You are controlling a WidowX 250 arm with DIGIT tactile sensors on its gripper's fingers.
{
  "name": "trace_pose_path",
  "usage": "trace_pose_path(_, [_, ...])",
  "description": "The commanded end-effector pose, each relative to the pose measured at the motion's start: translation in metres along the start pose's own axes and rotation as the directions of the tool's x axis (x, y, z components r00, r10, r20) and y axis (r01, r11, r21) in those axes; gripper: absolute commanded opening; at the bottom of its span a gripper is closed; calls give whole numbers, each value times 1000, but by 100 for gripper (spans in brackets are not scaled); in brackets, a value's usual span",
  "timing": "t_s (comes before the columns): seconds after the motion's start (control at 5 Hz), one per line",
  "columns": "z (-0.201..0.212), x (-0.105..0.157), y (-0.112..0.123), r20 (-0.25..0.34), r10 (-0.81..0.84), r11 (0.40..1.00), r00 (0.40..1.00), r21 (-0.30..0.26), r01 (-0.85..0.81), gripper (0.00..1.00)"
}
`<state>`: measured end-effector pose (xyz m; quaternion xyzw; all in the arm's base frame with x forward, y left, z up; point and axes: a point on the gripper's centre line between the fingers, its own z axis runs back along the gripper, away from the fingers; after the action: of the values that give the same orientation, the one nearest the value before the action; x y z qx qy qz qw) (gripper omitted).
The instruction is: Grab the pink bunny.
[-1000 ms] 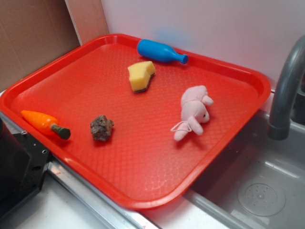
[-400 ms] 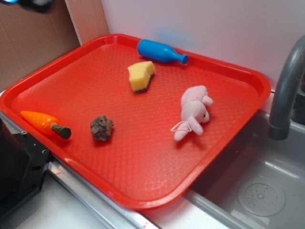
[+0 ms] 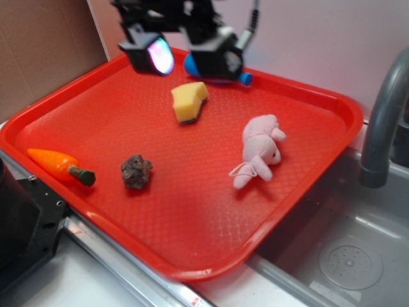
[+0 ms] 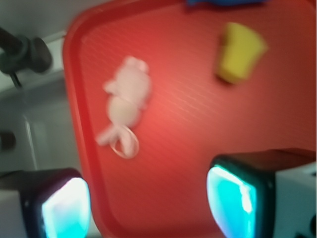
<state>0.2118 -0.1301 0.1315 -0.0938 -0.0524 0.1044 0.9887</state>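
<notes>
The gripper point(image 3: 182, 56) is hovering wide open and empty, high above the tray; the bunny point(image 3: 260, 151) is lying ungrabbed.

You see a pale white wall point(image 3: 300, 38) at twelve o'clock, brown cardboard point(image 3: 38, 51) at ten o'clock, a grey sink point(image 3: 345, 249) at four o'clock and its curved grey tap point(image 3: 383, 121) at three o'clock.
</notes>
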Motion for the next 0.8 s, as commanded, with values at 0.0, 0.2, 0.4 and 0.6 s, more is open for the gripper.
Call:
trace_pose_path(0.0, [-54,65,-26,18,-22,999,1000,46,21,100])
trace_pose_path(0.2, [-81,72,-29,-44,-45,995,998,84,48,100])
trace_pose_path(0.4, [-100,57,-6,-118,35,991,992,134,-19,100])
trace_pose_path(0.6, [-101,42,18,-138,104,987,985,137,-85,0])
